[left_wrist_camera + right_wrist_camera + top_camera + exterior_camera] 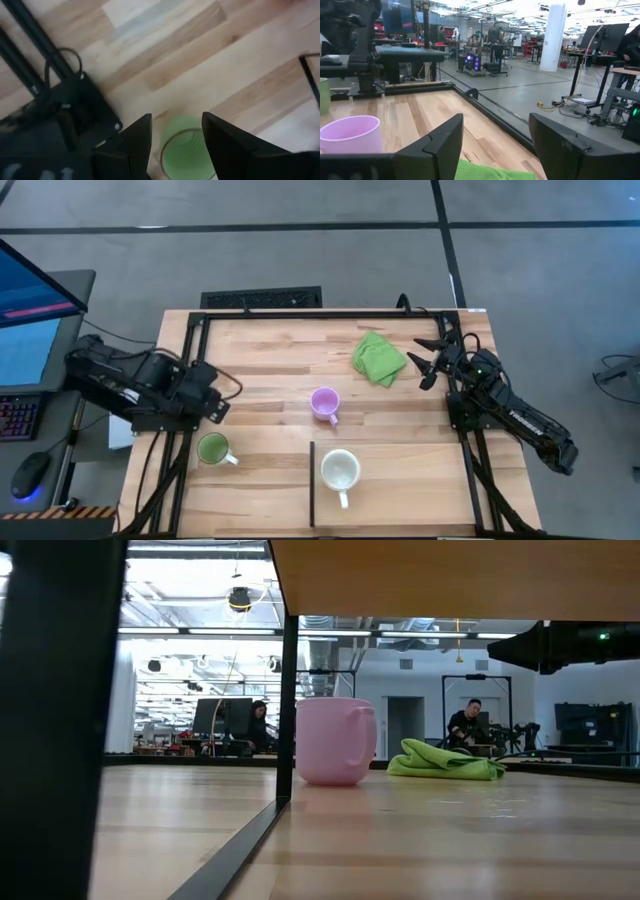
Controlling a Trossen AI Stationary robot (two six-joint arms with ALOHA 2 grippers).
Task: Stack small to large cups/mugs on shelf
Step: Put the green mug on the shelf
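The green mug [212,448] stands upright on the table near the left edge. The purple mug [324,403] stands near the middle and shows in the low view [335,740]. The white mug [340,471] stands just right of a thin black strip [312,485], on the marked-off wood section [400,490]. My left gripper [212,408] is open, just far-side of and above the green mug [187,152], and touches nothing. My right gripper [430,362] is open and empty at the far right, beside the green cloth [378,358].
The green cloth lies crumpled at the far right and shows in the low view [445,762]. A black frame [300,313] runs along the table's far, left and right edges. Bare wood [270,370] lies between the mugs and the far edge. People sit in the room behind.
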